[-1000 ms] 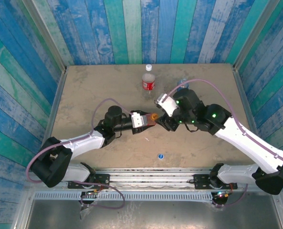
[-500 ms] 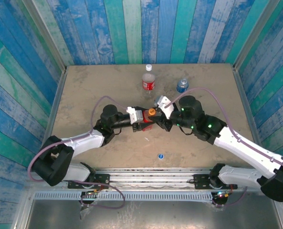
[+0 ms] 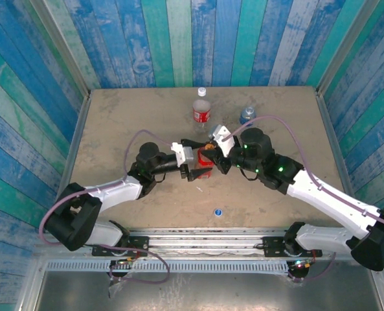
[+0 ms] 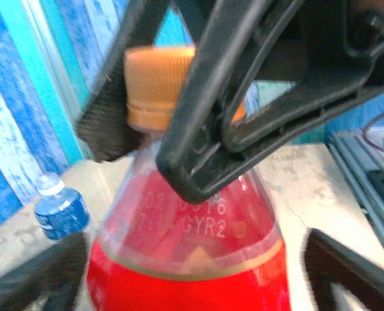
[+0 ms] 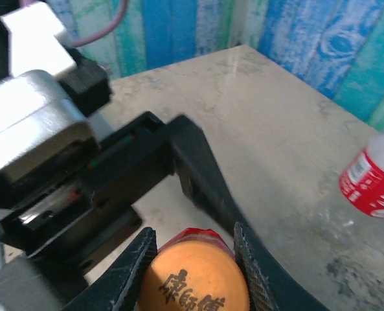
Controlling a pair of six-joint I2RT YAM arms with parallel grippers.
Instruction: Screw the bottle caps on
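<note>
black-and-white arms (image 3: 112,190), purple cables (image 3: 140,134), perhaps green leds (image 3: 280,170).

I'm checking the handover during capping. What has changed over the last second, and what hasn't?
The left gripper opened and let go of the all-red bottle, which now stands roughly upright. The right gripper came in from the right and closed on its orange cap. The red-label bottle at the back and the blue cap near the front stayed put.

A: Checked the orange ribbed plastic screw cap (image 4: 158,71): matt, fine ridges round its side. The red clear-plastic bottle (image 4: 185,259): glossy, smooth.

B: Noted. On the right gripper (image 5: 193,269), black plastic fingers (image 4: 204,129), matt; one pad (image 4: 107,126) rough-textured. The sandy tabletop (image 3: 114,123): matt, mottled. The painted wooden plank walls (image 3: 179,39): worn.
</note>
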